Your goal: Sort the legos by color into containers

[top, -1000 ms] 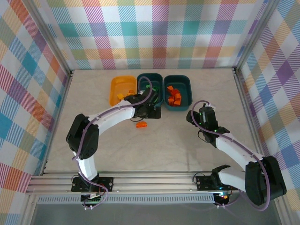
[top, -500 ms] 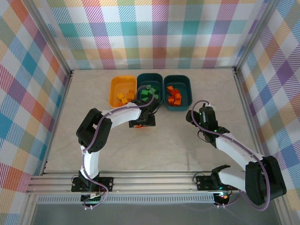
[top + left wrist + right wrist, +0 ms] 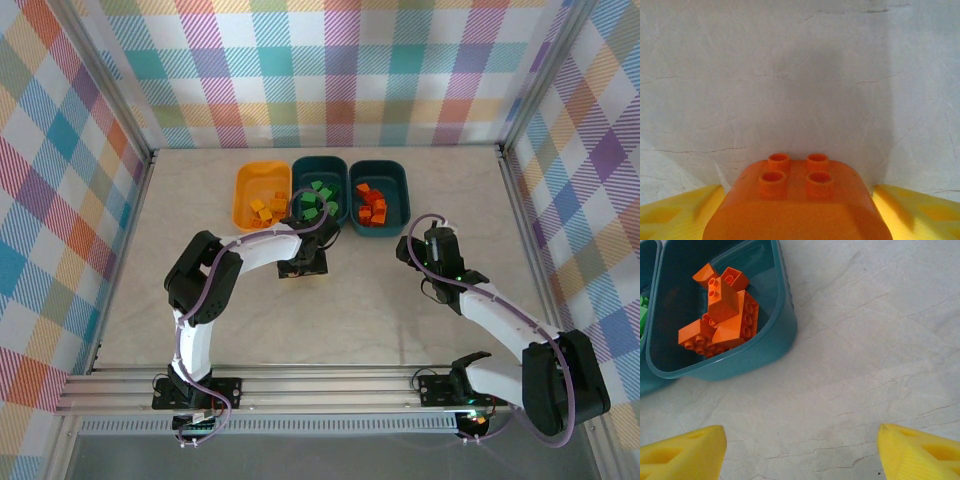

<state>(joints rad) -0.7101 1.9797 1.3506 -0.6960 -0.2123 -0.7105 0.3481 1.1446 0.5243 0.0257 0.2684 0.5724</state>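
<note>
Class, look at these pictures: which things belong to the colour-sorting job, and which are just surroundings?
Belongs to the job:
- yellow-orange tub with yellow bricks
- middle teal tub with green bricks
- right teal tub with orange bricks
- single orange brick between the left tool fingers

Just surroundings:
- checked wall panels
- aluminium rail

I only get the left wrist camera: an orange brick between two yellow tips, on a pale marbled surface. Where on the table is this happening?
Observer: From above, the left gripper is just in front of the middle teal tub, on the side nearer the arms.
Operator: Are there any other orange ones around?
Observer: Yes, a heap of orange bricks lies in the right teal tub, next to the middle one.
</note>
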